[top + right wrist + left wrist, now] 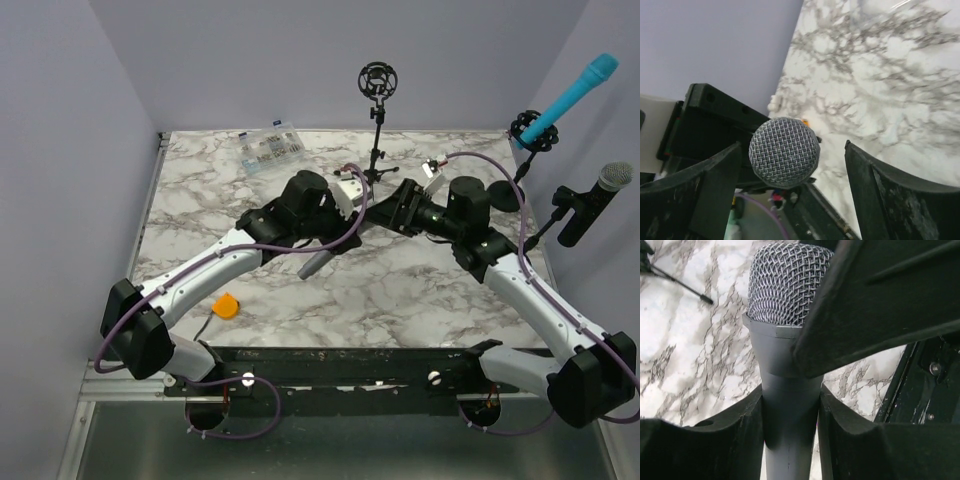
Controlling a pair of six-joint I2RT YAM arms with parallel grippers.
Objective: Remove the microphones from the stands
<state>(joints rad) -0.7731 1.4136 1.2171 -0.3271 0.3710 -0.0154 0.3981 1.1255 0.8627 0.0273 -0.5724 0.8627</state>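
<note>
My left tool clamps the grey microphone by its body, my right tool gapes empty around the mesh head, and a misjudged squeeze there could twist it loose.

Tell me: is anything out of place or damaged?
Nothing looks damaged. The shock mount on the back stand is empty; the grey microphone is clamped in the left gripper, the right gripper open around its head.

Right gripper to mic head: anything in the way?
Nothing visible. The microphone has its mesh head in the gap of the open right gripper, with no object between the head and the fingers. The left gripper is shut on the grey body below the head.
</note>
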